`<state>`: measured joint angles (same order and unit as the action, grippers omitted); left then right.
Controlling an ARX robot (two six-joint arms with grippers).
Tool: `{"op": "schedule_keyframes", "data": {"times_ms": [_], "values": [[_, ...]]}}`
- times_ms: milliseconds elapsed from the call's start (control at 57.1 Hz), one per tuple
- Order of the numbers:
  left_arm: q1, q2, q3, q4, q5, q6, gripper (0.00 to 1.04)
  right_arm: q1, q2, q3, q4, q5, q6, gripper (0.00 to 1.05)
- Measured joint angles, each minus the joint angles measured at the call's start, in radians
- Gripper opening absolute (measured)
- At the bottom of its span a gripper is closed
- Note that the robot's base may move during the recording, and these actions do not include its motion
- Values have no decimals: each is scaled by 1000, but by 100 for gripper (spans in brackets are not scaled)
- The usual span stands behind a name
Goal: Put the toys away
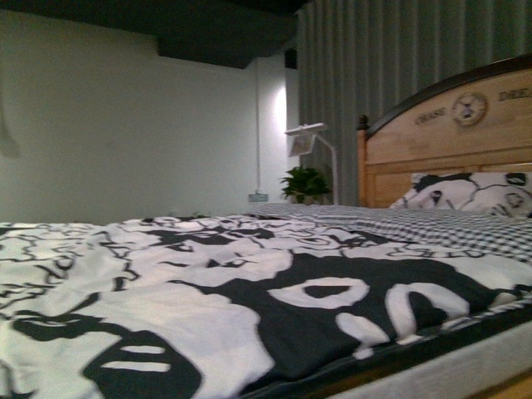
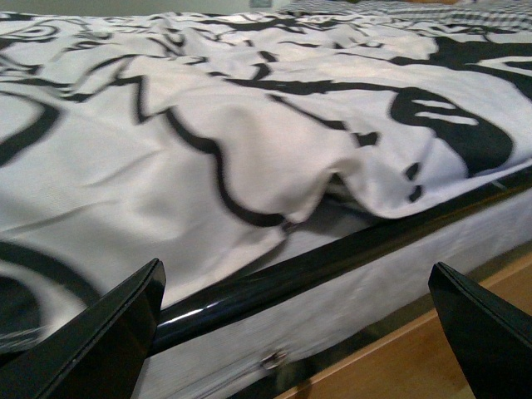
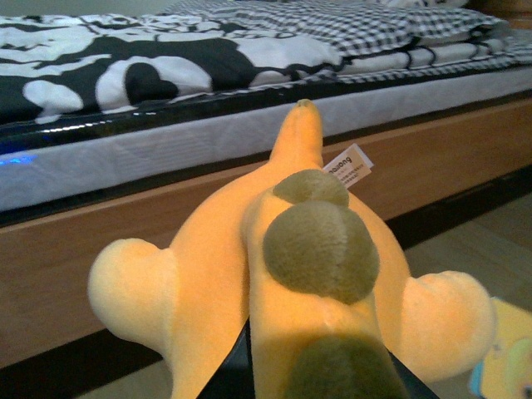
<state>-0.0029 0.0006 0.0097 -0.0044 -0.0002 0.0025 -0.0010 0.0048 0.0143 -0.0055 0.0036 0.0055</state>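
My right end effector (image 3: 320, 378) is grasping the orange-yellow plush toy (image 3: 216, 249), holding it near the wooden side of the bed (image 3: 416, 158). My left end effector (image 2: 295, 270) is hovering released, its fingers (image 2: 108, 332) wide apart, at the edge of the black-and-white duvet (image 2: 208, 125).

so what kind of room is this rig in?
A bedroom, most likely. A black-and-white duvet lies spread across the front view, a wooden headboard stands at the far end with a pillow in front of it, and long curtains hang behind. An orange plush toy shows in the right wrist view.
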Motion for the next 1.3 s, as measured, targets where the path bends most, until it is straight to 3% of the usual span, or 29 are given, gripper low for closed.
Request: {"op": "schedule_keyframes", "data": {"times_ms": [1295], "values": [[0, 0, 0, 0, 0, 0, 98, 1, 0, 0, 0, -8, 0, 8]]}}
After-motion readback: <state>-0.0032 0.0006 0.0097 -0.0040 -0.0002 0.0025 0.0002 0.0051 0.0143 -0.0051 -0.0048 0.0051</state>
